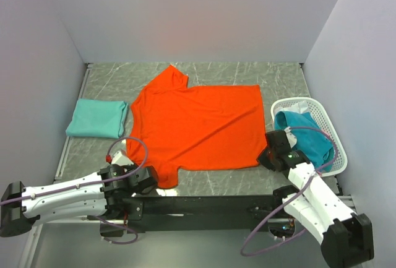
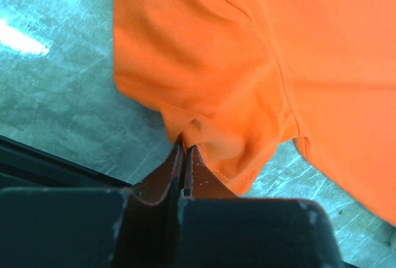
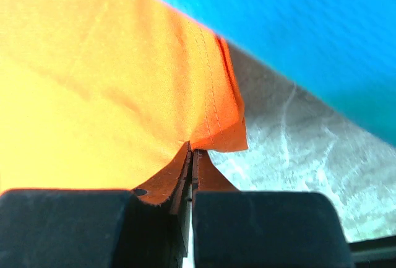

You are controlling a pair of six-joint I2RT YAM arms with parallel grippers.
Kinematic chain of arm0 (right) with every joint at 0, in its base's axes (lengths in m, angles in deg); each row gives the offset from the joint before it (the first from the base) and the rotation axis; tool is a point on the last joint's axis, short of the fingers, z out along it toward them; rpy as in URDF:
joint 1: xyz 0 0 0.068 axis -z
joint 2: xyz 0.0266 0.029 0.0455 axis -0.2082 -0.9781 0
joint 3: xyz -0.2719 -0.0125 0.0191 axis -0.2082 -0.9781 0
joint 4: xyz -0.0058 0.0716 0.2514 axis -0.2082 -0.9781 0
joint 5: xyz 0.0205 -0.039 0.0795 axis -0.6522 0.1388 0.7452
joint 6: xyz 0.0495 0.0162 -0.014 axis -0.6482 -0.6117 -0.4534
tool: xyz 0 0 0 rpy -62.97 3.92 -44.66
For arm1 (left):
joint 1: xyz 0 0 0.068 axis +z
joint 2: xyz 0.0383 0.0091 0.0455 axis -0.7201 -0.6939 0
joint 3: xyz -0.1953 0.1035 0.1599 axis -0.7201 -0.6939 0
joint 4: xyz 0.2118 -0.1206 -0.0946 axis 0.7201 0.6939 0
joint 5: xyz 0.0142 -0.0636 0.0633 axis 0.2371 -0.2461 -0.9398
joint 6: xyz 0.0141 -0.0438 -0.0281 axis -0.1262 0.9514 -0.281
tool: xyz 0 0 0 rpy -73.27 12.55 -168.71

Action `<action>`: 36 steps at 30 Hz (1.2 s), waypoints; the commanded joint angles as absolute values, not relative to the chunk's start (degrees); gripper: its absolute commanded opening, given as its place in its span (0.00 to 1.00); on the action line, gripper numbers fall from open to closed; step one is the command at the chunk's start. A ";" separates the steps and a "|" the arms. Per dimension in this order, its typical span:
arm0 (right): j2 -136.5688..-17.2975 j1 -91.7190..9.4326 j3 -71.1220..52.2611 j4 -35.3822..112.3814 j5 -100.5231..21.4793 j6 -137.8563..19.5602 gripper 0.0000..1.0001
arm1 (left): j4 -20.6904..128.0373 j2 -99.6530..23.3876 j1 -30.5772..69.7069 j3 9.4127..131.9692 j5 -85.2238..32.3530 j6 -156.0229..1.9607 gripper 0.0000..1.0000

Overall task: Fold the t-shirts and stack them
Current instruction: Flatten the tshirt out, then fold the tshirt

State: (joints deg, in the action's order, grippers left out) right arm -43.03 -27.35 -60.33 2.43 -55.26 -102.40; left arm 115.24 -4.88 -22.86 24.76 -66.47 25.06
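An orange-red t-shirt [image 1: 198, 125] lies spread flat in the middle of the table. My left gripper [image 1: 150, 181] is shut on its near left sleeve [image 2: 210, 138], the cloth pinched between the tips. At the shirt's near right hem corner [image 3: 216, 125] my right gripper [image 1: 267, 156] is shut on the cloth. A folded teal t-shirt [image 1: 97, 118] rests at the left. Another turquoise t-shirt [image 1: 306, 135] is crumpled in the basket, and it shows blurred at the top of the right wrist view [image 3: 297, 26].
A white lattice basket [image 1: 291, 104] stands at the right edge of the grey marbled table [image 1: 247, 79]. White walls close in on three sides. A black rail [image 1: 210, 205] runs along the near edge between the arm bases.
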 commanded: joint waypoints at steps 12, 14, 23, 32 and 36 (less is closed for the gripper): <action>-42.43 -27.22 -58.45 2.35 -54.19 -99.98 0.00 | 115.98 -4.21 -22.49 27.26 -70.37 26.88 0.00; -44.80 -27.22 -57.21 2.53 -54.63 -98.74 0.00 | 115.46 -3.77 -22.49 27.87 -71.52 26.44 0.00; -51.13 -27.13 -49.66 5.34 -55.07 -95.23 0.00 | 110.91 -8.16 -16.45 35.25 -79.08 15.30 0.00; -57.28 -27.05 -42.63 6.40 -55.25 -92.94 0.00 | 96.39 -15.89 -3.96 39.65 -73.90 -6.25 0.01; -61.06 -27.05 -39.19 5.61 -55.60 -91.62 0.00 | 93.05 -19.15 -0.52 41.85 -72.14 -11.08 0.01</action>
